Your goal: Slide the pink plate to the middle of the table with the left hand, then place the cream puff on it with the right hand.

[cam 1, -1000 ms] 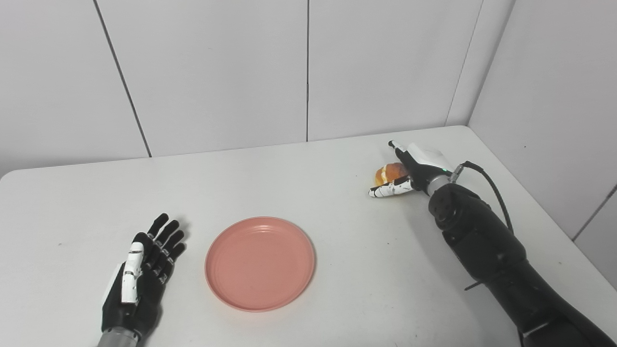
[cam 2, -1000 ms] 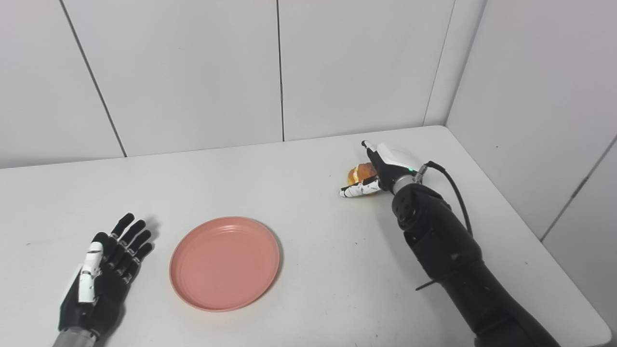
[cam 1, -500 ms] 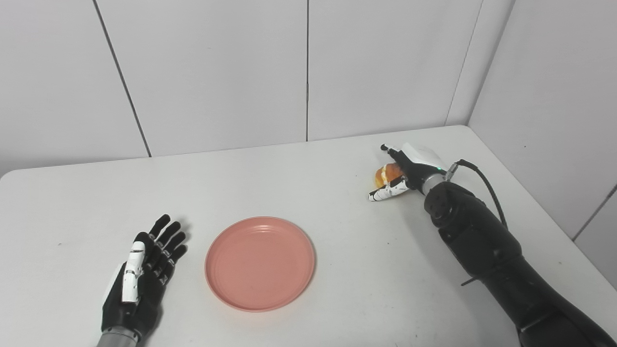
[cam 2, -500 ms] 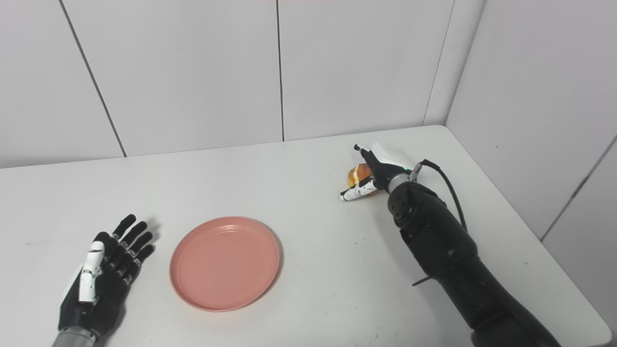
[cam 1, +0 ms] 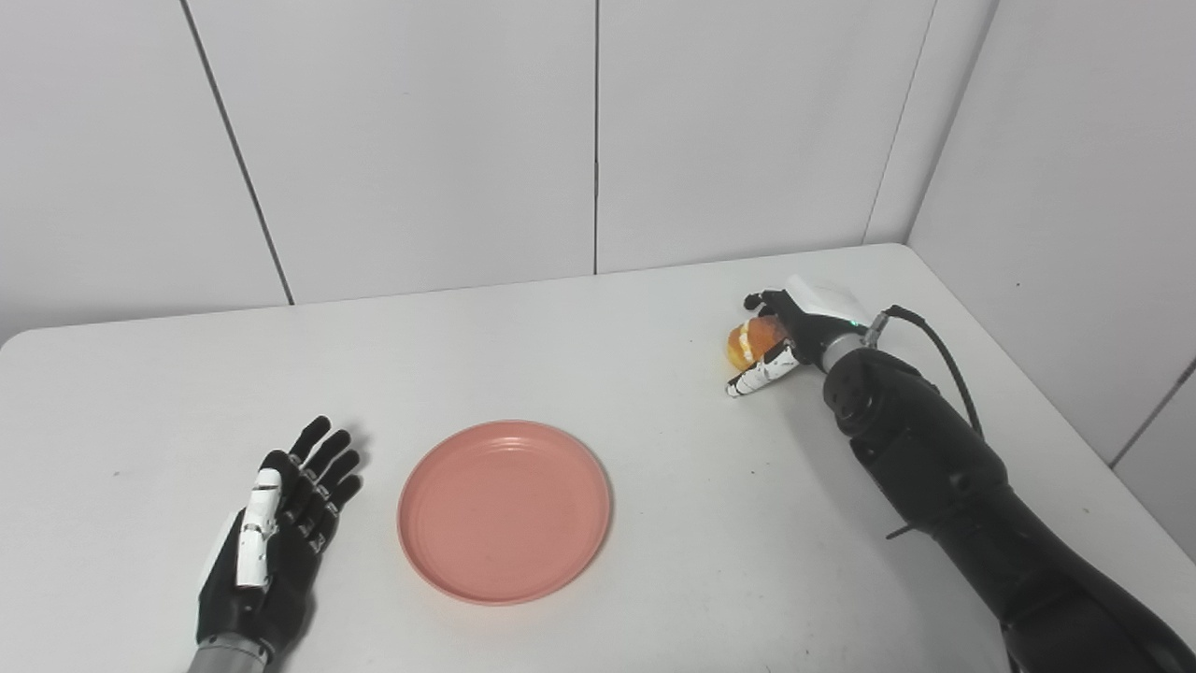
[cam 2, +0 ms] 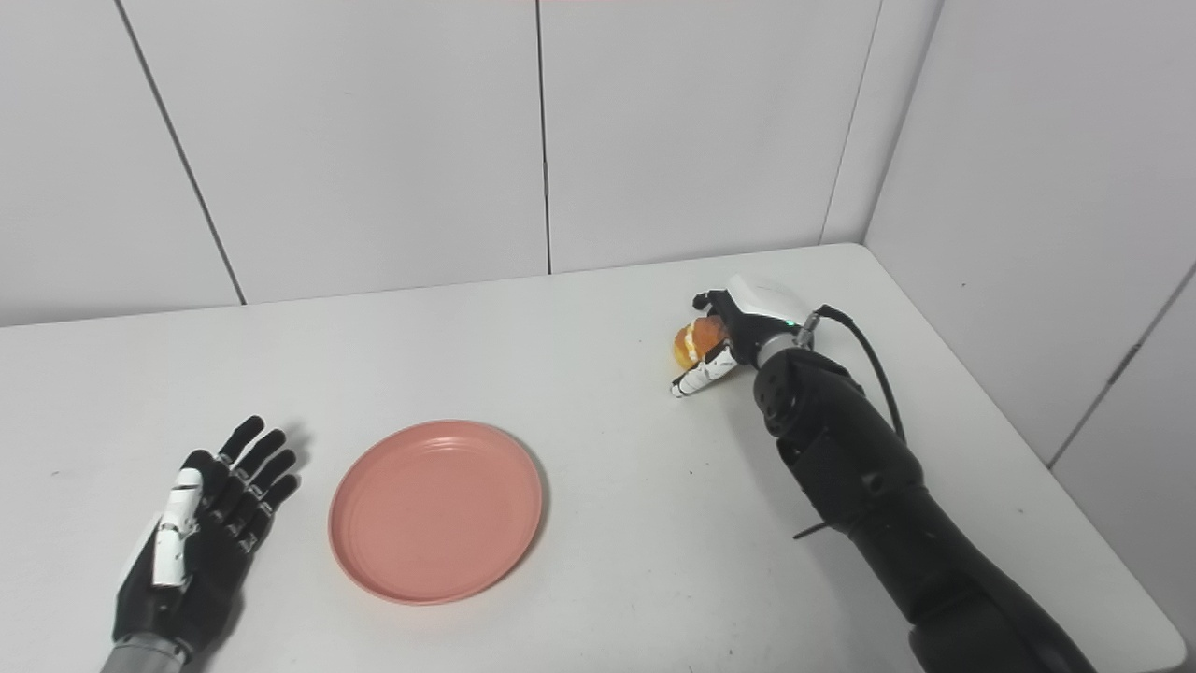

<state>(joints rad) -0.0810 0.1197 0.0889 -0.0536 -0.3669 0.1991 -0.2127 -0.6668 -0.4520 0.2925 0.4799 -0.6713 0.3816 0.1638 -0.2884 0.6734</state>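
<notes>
Your right hand (cam 1: 783, 335) sits at the far right of the table (cam 1: 710, 486), its dark fingers (cam 1: 759, 301) curled over the top of the cream puff (cam 1: 745, 341) and its white thumb (cam 1: 759, 373) angled beneath and in front of it. You can read this as a closing grasp around the puff; whether the puff is lifted clear of the table or rests on it cannot be told from either head view.

The relation that governs your next move: the pink plate (cam 1: 505, 509) lies toward you and to the left of the puff, well apart from it, roughly at the table's middle. Judged from that placement, the carry is what remains. The puff's cream seam faces left, toward the open table; its long axis is hard to call at this size.

Your left hand (cam 1: 271, 523) lies flat on the table just beside the plate's left rim, fingers spread, holding nothing. It is the nearer hand to the plate but does not touch it.

Between puff and plate you have bare table only; nothing stands in the path. The right forearm's cable (cam 1: 939, 350) loops behind the wrist, away from the route.
</notes>
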